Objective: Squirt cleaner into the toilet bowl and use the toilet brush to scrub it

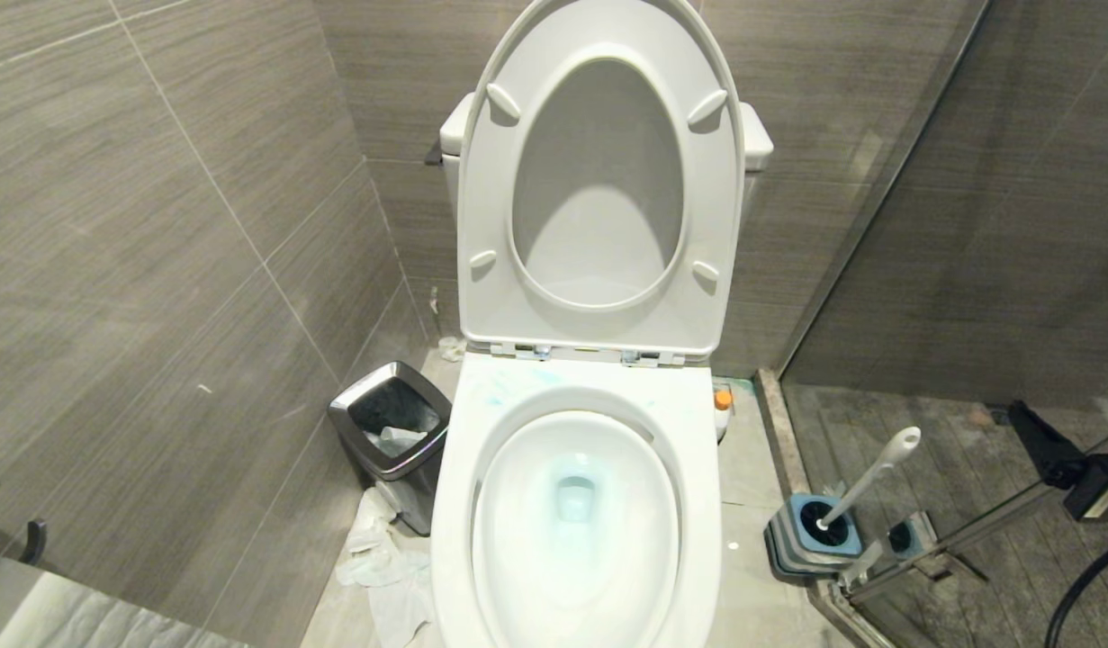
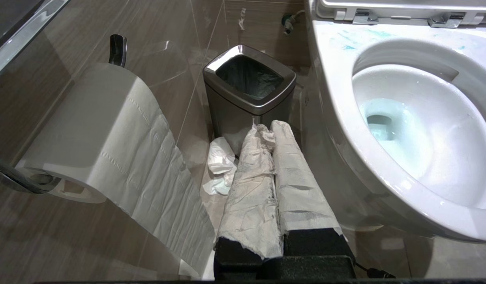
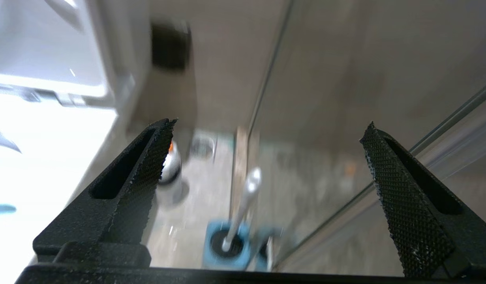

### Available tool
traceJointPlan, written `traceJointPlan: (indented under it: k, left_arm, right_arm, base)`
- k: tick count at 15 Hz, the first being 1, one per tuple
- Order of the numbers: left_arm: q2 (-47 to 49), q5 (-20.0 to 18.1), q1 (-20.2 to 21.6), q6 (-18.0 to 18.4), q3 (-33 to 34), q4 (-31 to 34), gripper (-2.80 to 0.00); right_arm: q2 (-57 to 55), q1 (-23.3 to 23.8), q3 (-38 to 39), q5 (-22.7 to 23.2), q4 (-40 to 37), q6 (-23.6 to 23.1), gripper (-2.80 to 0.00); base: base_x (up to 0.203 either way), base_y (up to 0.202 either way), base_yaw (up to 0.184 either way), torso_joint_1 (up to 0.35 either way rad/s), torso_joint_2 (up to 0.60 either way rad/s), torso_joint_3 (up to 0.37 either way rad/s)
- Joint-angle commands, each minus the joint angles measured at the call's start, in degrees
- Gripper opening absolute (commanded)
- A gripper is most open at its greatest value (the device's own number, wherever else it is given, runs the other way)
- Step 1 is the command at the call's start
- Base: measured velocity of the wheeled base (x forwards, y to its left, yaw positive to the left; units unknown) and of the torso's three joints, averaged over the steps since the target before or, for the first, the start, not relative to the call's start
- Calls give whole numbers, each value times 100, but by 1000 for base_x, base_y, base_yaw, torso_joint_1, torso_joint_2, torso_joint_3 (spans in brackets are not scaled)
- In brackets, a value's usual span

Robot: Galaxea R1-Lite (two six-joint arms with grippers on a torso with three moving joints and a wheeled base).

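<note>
The toilet bowl (image 1: 698, 468) stands with seat and lid raised, turquoise water in its basin and blue streaks on the rim behind it. The cleaner (image 1: 722, 401), a small orange-capped bottle, sits on the floor by the bowl's right side. The toilet brush (image 1: 873, 481) leans in its blue-and-grey holder (image 1: 810, 540) by the glass partition. My right gripper (image 3: 269, 124) hangs open above the floor, with the toilet brush (image 3: 244, 201) and the cleaner (image 3: 169, 169) below it. My left gripper (image 2: 266, 128), its fingers wrapped in paper, is shut beside the bowl's left flank (image 2: 333, 79).
A steel-rimmed waste bin (image 1: 391, 432) stands left of the toilet, with crumpled tissue (image 1: 382, 558) on the floor in front of it. A paper roll (image 2: 104, 130) hangs on the left wall. A glass partition with a metal frame (image 1: 968, 531) closes the right side.
</note>
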State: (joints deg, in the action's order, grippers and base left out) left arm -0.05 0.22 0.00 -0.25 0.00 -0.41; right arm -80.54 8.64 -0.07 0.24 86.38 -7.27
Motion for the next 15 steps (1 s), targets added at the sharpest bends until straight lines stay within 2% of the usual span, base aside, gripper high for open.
traceJointPlan:
  k: [1,10,12,15]
  left_arm:
    - [5,4,0,-9,35,-2,-280]
    - [5,4,0,-10,44,-2,-280]
    - [5,4,0,-8,35,-2,-280]
    - [5,4,0,-2,35,-2,-280]
  right_arm:
    - [1051,-4,68,85,-118,-113,0]
    - [4920,-3,62,246,-3424,-531,0]
    - [5407,-3,70,248,-3745,-579,0]
    - [5850,-3,69,248,-3822,-599,0]
  base:
    - [0,0,0,0,0,0]
    - [0,0,0,0,0,0]
    - [0,0,0,0,0,0]
    - [0,0,0,0,0,0]
